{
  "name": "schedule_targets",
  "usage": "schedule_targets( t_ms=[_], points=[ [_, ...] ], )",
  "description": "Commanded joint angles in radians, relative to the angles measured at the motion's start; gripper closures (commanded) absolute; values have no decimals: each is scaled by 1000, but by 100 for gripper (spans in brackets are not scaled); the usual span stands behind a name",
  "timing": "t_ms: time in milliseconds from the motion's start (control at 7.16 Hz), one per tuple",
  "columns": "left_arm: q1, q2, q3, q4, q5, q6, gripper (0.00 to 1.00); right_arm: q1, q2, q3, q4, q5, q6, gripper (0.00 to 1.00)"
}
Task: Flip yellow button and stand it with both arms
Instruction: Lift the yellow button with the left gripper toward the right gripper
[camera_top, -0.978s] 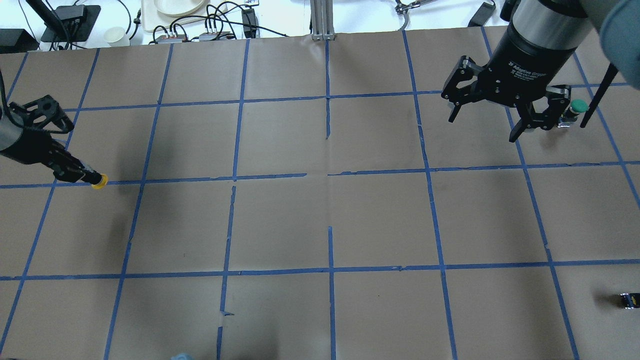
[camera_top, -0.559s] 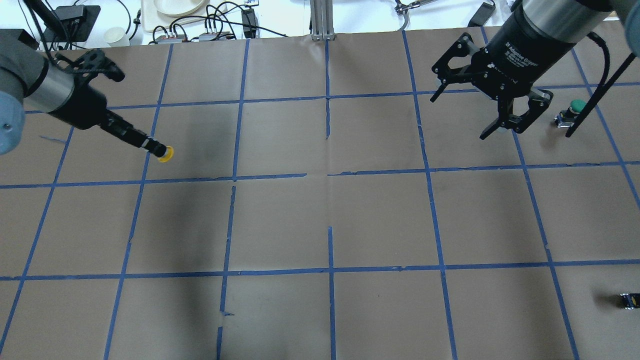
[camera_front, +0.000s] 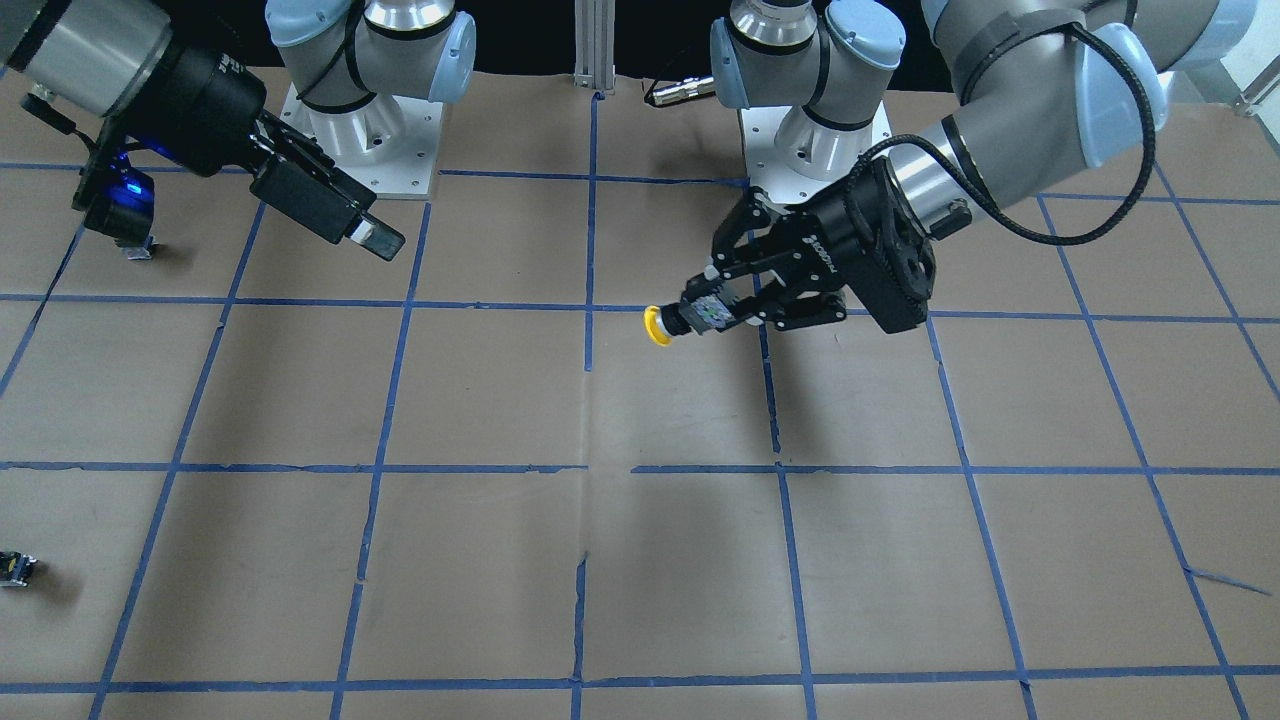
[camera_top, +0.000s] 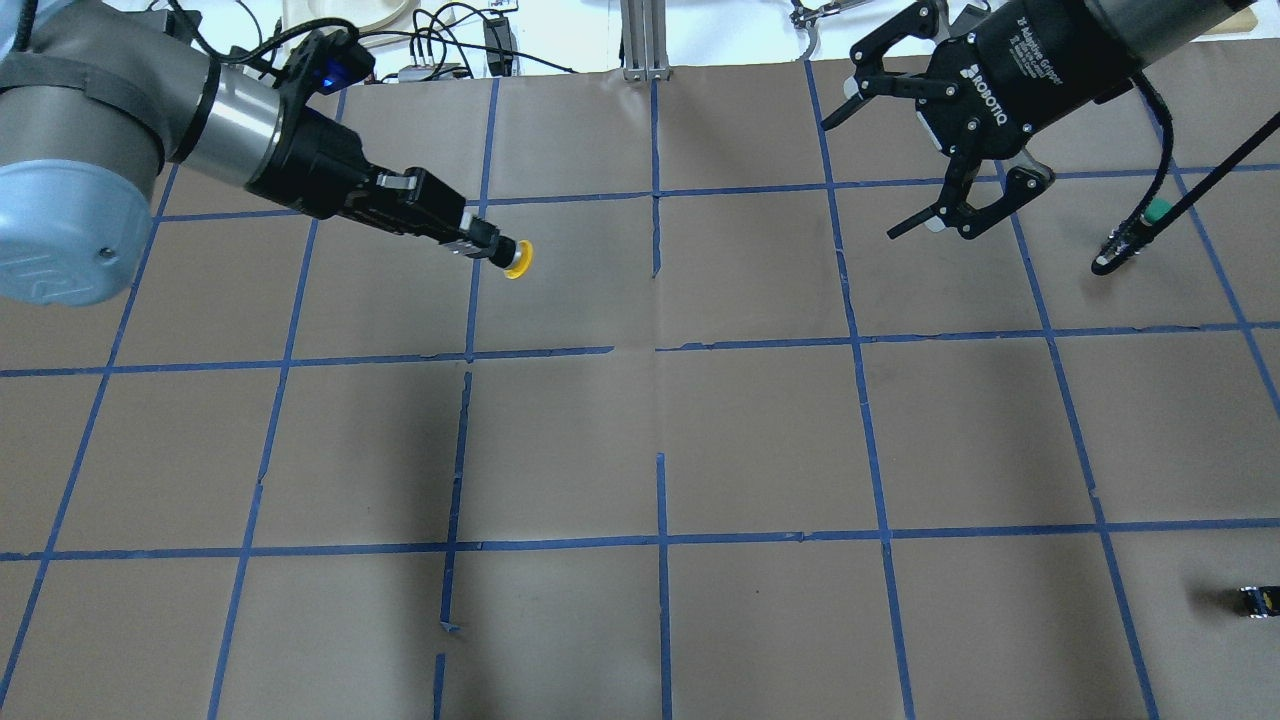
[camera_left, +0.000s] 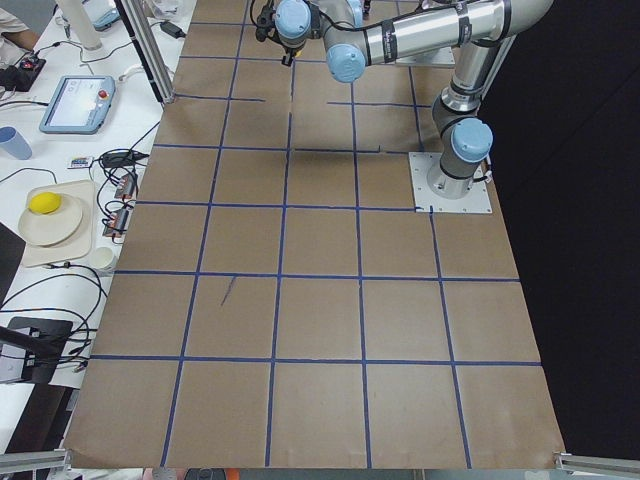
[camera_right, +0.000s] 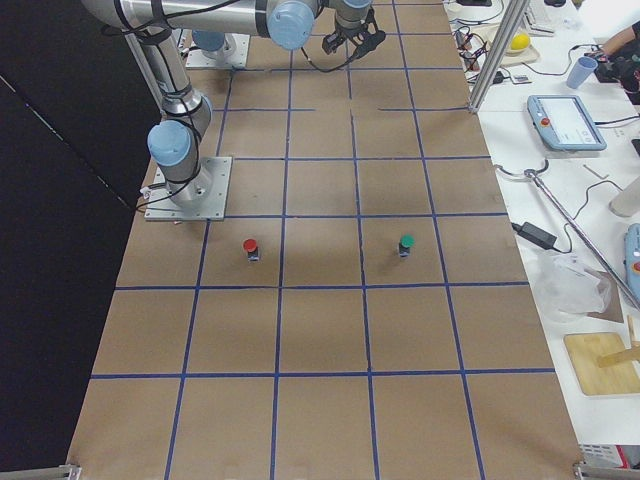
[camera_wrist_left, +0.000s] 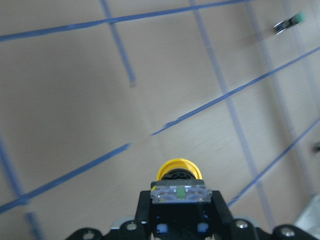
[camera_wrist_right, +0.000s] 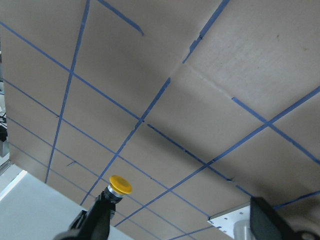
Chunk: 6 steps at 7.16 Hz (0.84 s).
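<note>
Yellow button (camera_top: 512, 257) inward, in left gripper (camera_top: 476, 238)

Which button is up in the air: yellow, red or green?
The yellow button, held sideways in the left gripper above the table. The red button and the green button both sit on the table with no gripper holding them.

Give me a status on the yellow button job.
Done: the yellow button is off the table, gripped by its contact block in the left end effector. In hand: it is held sideways in the air, cap pointing toward the table's middle. Left: the right end effector is open and well apart from it, so the hand-over, the flip and standing it upright are not yet done.
</note>
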Motion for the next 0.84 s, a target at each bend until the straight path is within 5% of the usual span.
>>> schedule_targets(
  t_ms=[0,140,419,699],
  points=[
    [-58,17,17,9,-225,-234,87,0,8,30,-2,176,5,0],
    [-59,18,22,11,-341,-285,87,0,11,40,-5,183,5,0],
    [-62,17,21,15,-454,-369,87,0,27,40,-8,294,58,0],
    [-62,17,16,31,-540,-373,88,1,13,37,-8,313,103,0]
  ],
)
